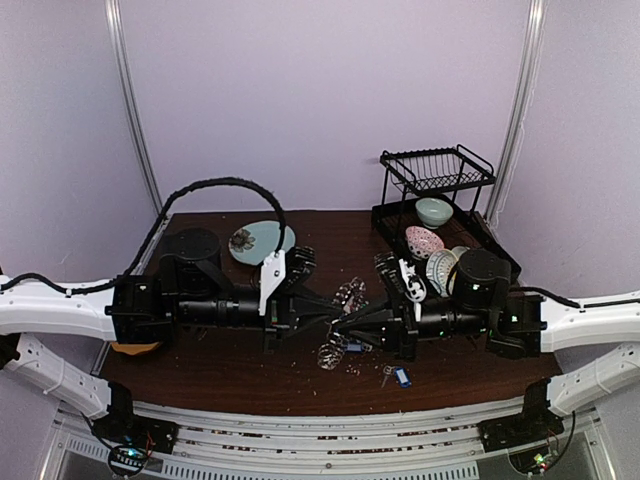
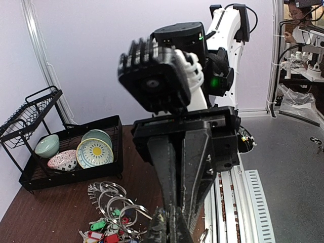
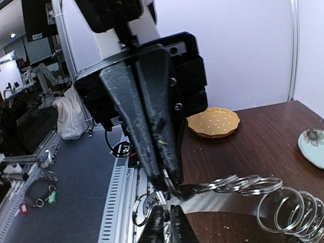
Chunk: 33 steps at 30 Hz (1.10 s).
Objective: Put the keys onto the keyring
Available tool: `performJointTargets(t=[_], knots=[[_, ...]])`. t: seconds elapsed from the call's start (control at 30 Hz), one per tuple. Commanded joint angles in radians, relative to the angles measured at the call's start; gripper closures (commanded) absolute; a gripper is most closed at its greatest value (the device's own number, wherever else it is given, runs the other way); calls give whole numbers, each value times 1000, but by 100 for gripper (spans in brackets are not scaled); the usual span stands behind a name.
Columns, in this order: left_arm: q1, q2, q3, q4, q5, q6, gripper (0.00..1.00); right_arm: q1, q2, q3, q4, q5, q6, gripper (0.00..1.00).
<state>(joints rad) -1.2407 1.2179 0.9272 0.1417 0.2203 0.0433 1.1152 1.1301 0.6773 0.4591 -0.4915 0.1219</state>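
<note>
Both arms meet over the middle of the table. The keyring [image 1: 350, 293] is a bunch of thin silver loops [image 3: 283, 202], lifted off the dark wood. My left gripper [image 1: 335, 312] is shut on one wire loop of it [image 2: 129, 210], and in the right wrist view its black fingers [image 3: 152, 126] pinch the ring's end. My right gripper [image 3: 168, 212] points at that same spot, its tips nearly together on a small silvery key with a little split ring [image 3: 143, 207]. Keys with green [image 2: 98, 223] and red tags [image 2: 109, 237] lie below the loops. A blue-tagged key [image 1: 401, 377] lies near the front edge.
A black two-tier dish rack [image 1: 445, 215] with patterned bowls stands at the back right. A pale blue flowered plate [image 1: 262, 242] lies at the back left, and a yellow dotted plate [image 3: 213, 122] sits by the left arm. A slotted metal rail [image 1: 330, 425] runs along the near edge.
</note>
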Motion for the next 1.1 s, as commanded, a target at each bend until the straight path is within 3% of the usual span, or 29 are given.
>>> performJointTargets(t=[0.0,0.17,0.33,0.4,0.43,0.53,0.6,0.77,1.07], knots=[[-5,-12,11,84,4,2,100,3,-5,12,7,2,-4,100],[-5,-15,7,63,-75,-27,100,4,-56,0,1,6,-32,100],[-5,-9,10,6,-172,-88,98,4,-109,46,-120,88,-105,100],[-5,-15,8,-12,-148,-93,73,3,-112,80,-187,131,-137,100],[-5,-27,3,-17,-135,-93,65,4,-106,101,-237,155,-159,100],[-5,-76,-13,-22,-129,-82,54,3,-86,168,-375,244,-230,100],[-4,-98,-3,-53,-119,-51,54,4,-77,206,-436,300,-263,100],[-5,-53,58,-160,-105,2,70,23,-45,279,-535,351,-359,100],[-5,0,93,-145,-166,61,70,46,-52,284,-476,262,-402,100]])
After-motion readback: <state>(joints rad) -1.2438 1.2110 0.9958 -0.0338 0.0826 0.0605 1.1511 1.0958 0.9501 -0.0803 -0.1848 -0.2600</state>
